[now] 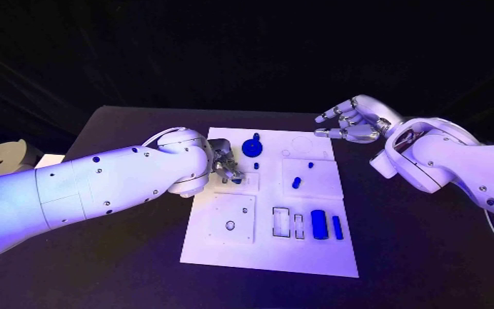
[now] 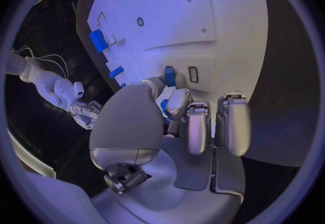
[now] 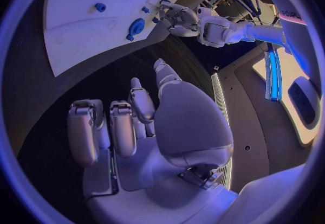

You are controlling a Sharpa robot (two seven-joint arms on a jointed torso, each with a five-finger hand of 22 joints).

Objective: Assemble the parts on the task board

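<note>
Head view: left hand (image 1: 225, 165) down at the left edge of white task board (image 1: 270, 202), fingers pinching a small blue part (image 2: 169, 77) over the plate. Right hand (image 1: 355, 125) raised off the board's far right corner, fingers loosely apart, grasping nothing. Round blue part (image 1: 253, 145) lying near the far edge
</note>
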